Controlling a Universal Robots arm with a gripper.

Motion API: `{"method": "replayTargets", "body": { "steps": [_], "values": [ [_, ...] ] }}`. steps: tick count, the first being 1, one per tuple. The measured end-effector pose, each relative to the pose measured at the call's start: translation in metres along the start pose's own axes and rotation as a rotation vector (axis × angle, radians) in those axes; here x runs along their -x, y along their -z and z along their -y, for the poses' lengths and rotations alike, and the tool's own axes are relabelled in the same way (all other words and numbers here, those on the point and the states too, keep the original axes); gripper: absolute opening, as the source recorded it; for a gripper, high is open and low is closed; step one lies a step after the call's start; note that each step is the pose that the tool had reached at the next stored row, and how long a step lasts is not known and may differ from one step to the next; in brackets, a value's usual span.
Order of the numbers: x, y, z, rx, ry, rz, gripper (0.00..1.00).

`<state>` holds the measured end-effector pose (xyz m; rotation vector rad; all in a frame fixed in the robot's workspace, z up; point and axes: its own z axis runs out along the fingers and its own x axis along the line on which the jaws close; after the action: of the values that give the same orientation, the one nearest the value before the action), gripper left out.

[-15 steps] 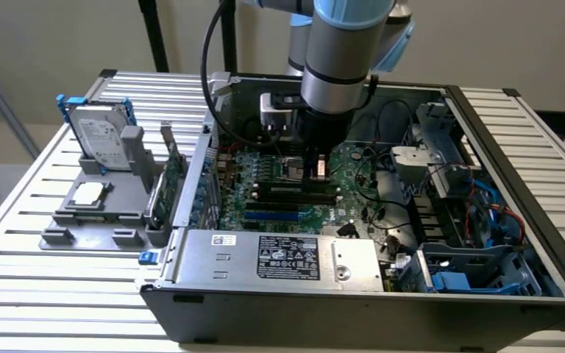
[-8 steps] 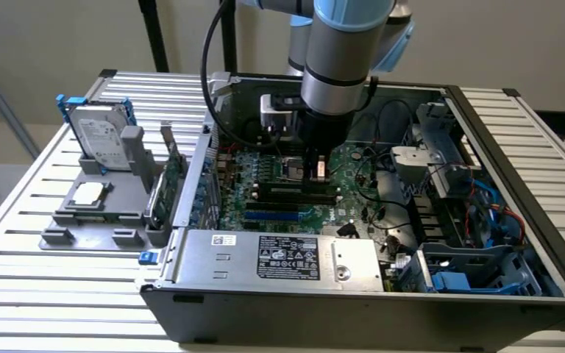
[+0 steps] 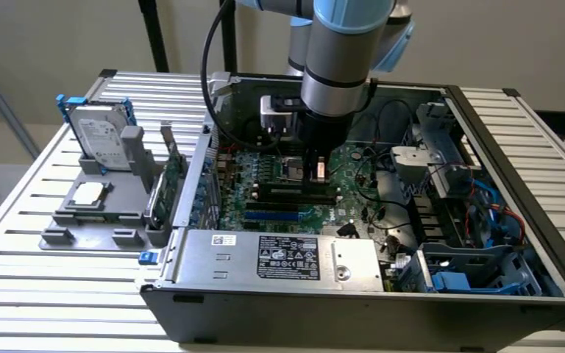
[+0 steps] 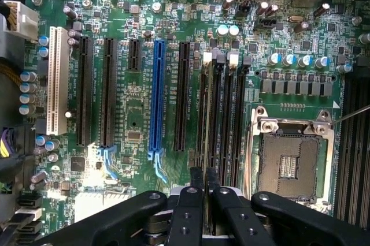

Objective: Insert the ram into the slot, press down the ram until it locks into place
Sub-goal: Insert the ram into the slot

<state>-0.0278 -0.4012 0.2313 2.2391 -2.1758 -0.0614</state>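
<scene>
My gripper [image 3: 314, 175] reaches straight down into the open computer case [image 3: 518, 243], over the memory slots of the green motherboard [image 3: 263, 209]. In the wrist view the ram [image 4: 207, 113] appears edge-on as a thin dark strip. It stands in the memory slot nearest the long black expansion slots, between white end latches [image 4: 207, 57]. The two black fingertips [image 4: 196, 179] are closed narrowly onto the ram's near end, so the gripper [image 4: 204, 181] is shut on it. How deep the ram sits in the slot cannot be told.
Parallel memory slots [image 4: 231, 119] and the CPU socket [image 4: 289, 162] lie beside the ram. A blue expansion slot [image 4: 156, 101] lies on its other side. At the exterior view's left, a grey fixture [image 3: 91, 209] holds a hard drive [image 3: 101, 140] and an upright green card [image 3: 173, 180]. A power supply [image 3: 273, 254] is in front.
</scene>
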Motion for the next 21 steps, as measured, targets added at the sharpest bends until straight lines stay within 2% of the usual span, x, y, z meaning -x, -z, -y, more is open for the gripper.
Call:
{"method": "replayTargets", "body": {
  "steps": [21],
  "values": [
    [-0.0001,-0.0053,0.0004,0.0,-0.004,0.0001,0.13]
  ]
}}
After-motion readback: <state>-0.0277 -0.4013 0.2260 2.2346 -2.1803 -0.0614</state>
